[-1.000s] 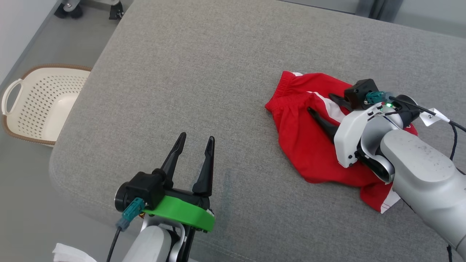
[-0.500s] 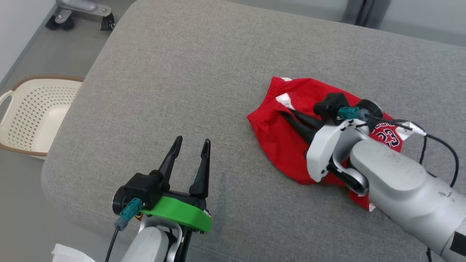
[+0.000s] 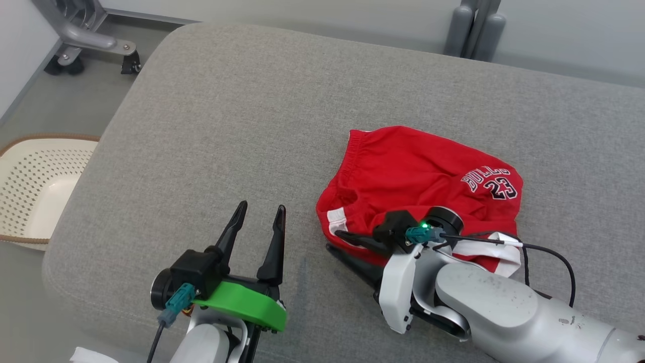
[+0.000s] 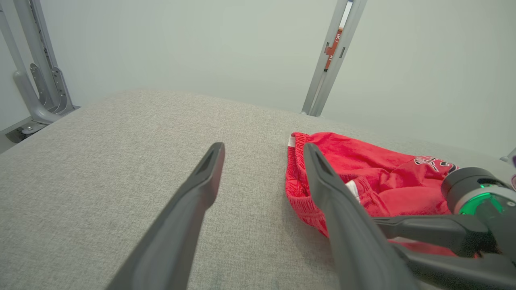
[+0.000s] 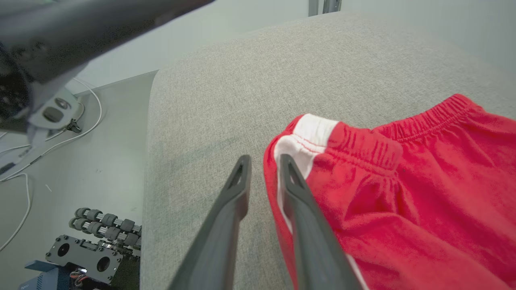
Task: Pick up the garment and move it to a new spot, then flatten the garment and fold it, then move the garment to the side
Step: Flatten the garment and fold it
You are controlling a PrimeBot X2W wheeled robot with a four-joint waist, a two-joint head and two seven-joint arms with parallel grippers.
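Red shorts [image 3: 413, 171] with a gathered elastic waistband, white side stripes and a white "BULLS 23" print lie loosely rumpled, print side up, on the right half of the grey cushion [image 3: 227, 126], waistband toward the cushion's middle

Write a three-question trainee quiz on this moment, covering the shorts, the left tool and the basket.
1. True or false: the left tool is clamped on the red shorts.
2. Which number is printed on the shorts?
3. Where does the white basket stand? A) on top of the shorts. B) beside the grey cushion, on the robot's left. C) between the fingers of the left tool.
Key: 1, false: its jaws stand open over bare cushion, apart from the shorts. 2, the number 23. 3, B.
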